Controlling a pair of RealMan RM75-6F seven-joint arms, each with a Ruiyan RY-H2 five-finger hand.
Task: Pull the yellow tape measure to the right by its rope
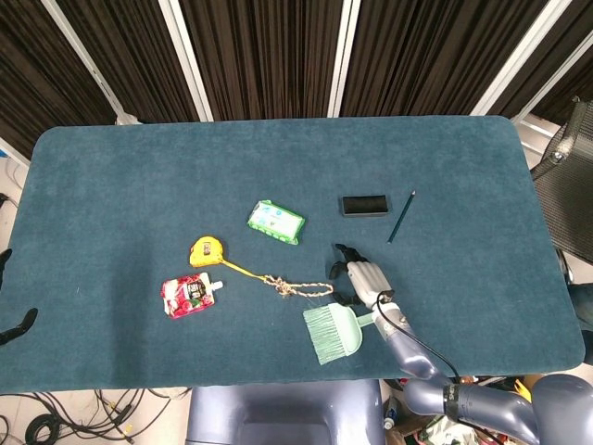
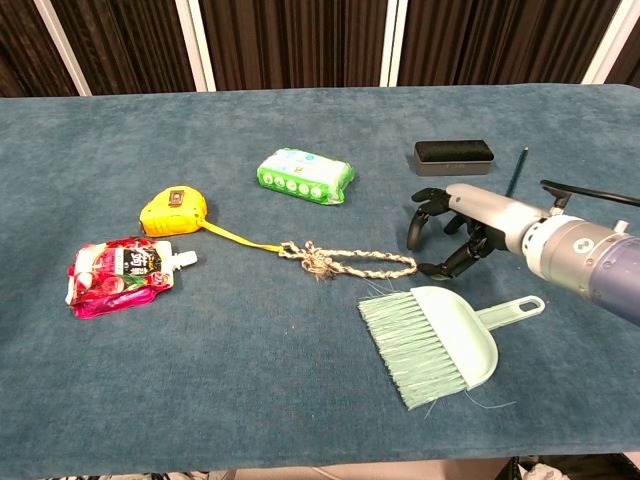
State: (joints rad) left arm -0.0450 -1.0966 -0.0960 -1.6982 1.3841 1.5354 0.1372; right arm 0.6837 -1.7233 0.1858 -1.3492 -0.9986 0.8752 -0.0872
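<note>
I have the right hand (image 2: 452, 238) low over the tabletop (image 2: 250, 400), fingers spread and curled downward, grasping nothing, just to the right of the rope's loop end. The left hand shows only at the far left edge of the head view.

The yellow tape measure (image 2: 173, 211) lies left of centre, with a short length of yellow tape running right from it to the rope (image 2: 350, 262), a twisted natural-fibre cord knotted near the tape and lying in a flat closed loop that ends close to my fingertips (image 2: 415, 225). I judge the rope soft and limp, rough enough to grip well, so pinching the right end of the loop should hold. The case looks like light plastic and should slide on the cloth surface once the slack is gone, though the fabric may drag a bit and the case may swing round as it follows. The tape itself might also extend from the case instead of the case moving; I cannot tell whether it is locked.

For room: the green brush (image 2: 430, 340) sits just near of the loop end, close under my hand, and the black eraser (image 2: 454, 156) and pencil (image 2: 516, 174) lie farther off. The strip between them running right is open, with the tabletop's right edge well apart. The red pouch (image 2: 118, 276) and green packet (image 2: 305, 175) lie beside the tape measure but off the pulling line.
</note>
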